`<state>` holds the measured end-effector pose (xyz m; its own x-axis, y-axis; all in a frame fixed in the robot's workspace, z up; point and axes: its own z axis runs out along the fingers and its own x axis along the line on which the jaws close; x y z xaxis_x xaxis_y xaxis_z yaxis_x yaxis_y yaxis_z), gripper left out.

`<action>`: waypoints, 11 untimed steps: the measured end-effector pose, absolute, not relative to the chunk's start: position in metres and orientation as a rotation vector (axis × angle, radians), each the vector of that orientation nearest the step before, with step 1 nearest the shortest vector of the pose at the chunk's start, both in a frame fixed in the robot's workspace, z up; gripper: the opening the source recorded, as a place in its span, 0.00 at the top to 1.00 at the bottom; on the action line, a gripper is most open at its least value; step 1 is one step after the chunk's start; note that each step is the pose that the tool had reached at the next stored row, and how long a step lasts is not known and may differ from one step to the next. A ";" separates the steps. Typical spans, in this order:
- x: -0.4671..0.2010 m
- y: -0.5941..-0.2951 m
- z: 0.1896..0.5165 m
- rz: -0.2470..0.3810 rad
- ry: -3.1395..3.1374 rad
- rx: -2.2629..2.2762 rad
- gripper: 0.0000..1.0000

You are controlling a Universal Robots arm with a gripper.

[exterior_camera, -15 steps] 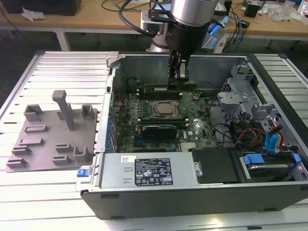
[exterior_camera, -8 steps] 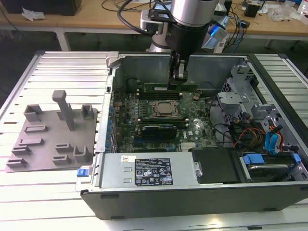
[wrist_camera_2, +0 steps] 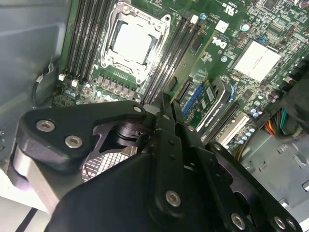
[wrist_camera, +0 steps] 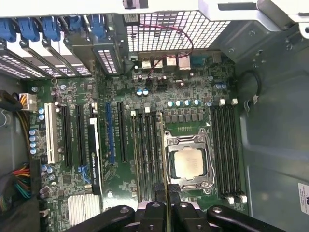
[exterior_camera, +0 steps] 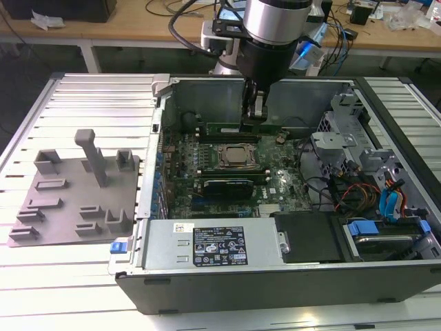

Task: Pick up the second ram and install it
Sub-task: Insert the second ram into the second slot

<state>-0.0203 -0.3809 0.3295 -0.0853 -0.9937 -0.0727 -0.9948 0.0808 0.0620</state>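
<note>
My gripper (exterior_camera: 255, 118) hangs inside the open computer case (exterior_camera: 275, 289), shut on the second ram (exterior_camera: 227, 127), a thin green stick that runs crosswise at my fingertips. In the first wrist view the ram (wrist_camera: 166, 191) shows edge-on as a thin line between the black fingers (wrist_camera: 154, 212). It lines up with the memory slots (wrist_camera: 147, 154) beside the CPU socket (wrist_camera: 189, 162), on the side of the expansion slots. In the second wrist view my gripper (wrist_camera_2: 168, 104) points at those same slots (wrist_camera_2: 169, 63) next to the socket (wrist_camera_2: 130, 43). The stick hangs above the board.
A grey printed tray (exterior_camera: 69, 193) with an upright post lies on the table at the exterior view's left. The power supply (exterior_camera: 207, 245) fills the case's near side. Drive cages and cables (exterior_camera: 372, 186) crowd the exterior view's right. An expansion card (wrist_camera: 94, 154) stands beside the slots.
</note>
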 end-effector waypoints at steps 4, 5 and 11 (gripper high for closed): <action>-0.020 -0.381 0.325 0.149 2.301 -2.117 0.89; -0.020 -0.381 0.324 0.149 2.301 -2.117 0.89; -0.020 -0.381 0.319 0.149 2.301 -2.117 0.89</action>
